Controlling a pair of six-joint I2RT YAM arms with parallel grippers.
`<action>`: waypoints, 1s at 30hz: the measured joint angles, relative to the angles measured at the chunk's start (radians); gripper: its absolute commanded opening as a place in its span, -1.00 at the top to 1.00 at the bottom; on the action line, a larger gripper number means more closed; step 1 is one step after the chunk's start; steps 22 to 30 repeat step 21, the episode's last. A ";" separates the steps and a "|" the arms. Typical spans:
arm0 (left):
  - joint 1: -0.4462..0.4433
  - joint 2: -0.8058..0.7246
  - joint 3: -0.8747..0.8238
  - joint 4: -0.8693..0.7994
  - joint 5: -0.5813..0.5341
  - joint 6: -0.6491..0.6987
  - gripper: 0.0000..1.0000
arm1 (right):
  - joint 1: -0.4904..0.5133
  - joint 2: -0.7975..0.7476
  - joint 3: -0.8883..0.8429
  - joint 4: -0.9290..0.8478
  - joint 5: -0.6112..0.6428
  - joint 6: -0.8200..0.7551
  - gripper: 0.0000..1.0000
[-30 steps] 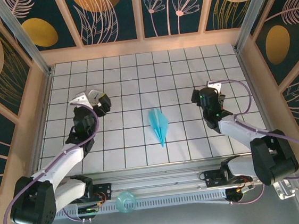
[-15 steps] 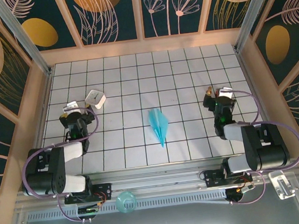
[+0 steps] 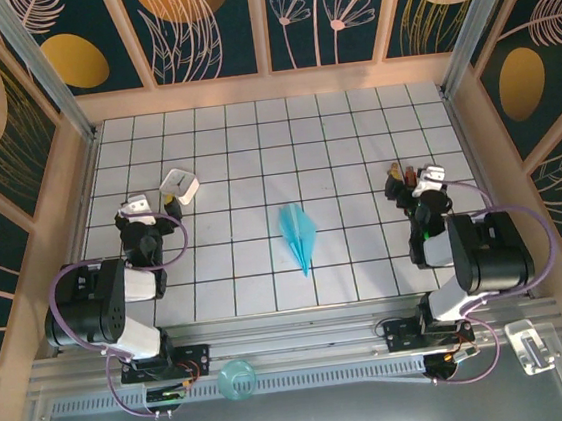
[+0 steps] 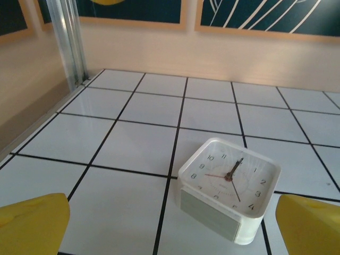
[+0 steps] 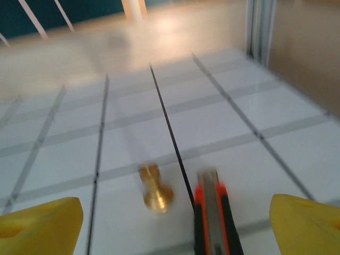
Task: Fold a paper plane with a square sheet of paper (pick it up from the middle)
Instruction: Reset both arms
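The light-blue paper plane (image 3: 299, 235) lies flat on the tiled table near the middle, its point toward the near edge. No gripper touches it. My left gripper (image 3: 141, 207) hovers at the left side, open, with yellow fingertips (image 4: 33, 223) wide apart and nothing between them (image 4: 170, 234). My right gripper (image 3: 422, 180) hovers at the right side, also open, with one yellow fingertip (image 5: 307, 223) at each lower corner of the right wrist view and nothing held (image 5: 175, 231). The plane is about three tiles from each gripper.
A small white square clock (image 4: 229, 186) (image 3: 180, 186) lies just ahead of the left gripper. A brass knob (image 5: 155, 191) (image 3: 394, 170) and an orange-black utility knife (image 5: 215, 218) lie just ahead of the right gripper. Wooden walls (image 3: 268, 86) ring the table.
Both arms have folded back toward the near edge and outward, the grippers dropping at the sides. The left gripper has drawn back from the clock. The plane has not moved.
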 measured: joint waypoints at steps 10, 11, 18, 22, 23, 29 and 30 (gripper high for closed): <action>0.000 0.000 0.000 0.015 0.002 0.000 -0.98 | 0.017 0.011 -0.007 0.084 0.023 -0.018 -0.98; 0.000 0.000 0.000 0.015 0.002 0.000 -0.98 | 0.020 0.011 -0.007 0.085 0.027 -0.019 -0.99; 0.000 0.000 0.000 0.015 0.002 0.000 -0.98 | 0.027 0.011 -0.007 0.093 0.030 -0.019 -0.98; 0.000 0.000 0.000 0.015 0.002 0.000 -0.97 | 0.027 0.011 -0.006 0.093 0.030 -0.019 -0.98; 0.000 0.000 0.000 0.015 0.002 0.000 -0.97 | 0.027 0.011 -0.006 0.093 0.030 -0.019 -0.98; 0.000 0.000 0.000 0.015 0.002 0.000 -0.97 | 0.027 0.011 -0.006 0.093 0.030 -0.019 -0.98; 0.000 0.000 0.000 0.015 0.002 0.000 -0.97 | 0.027 0.011 -0.006 0.093 0.030 -0.019 -0.98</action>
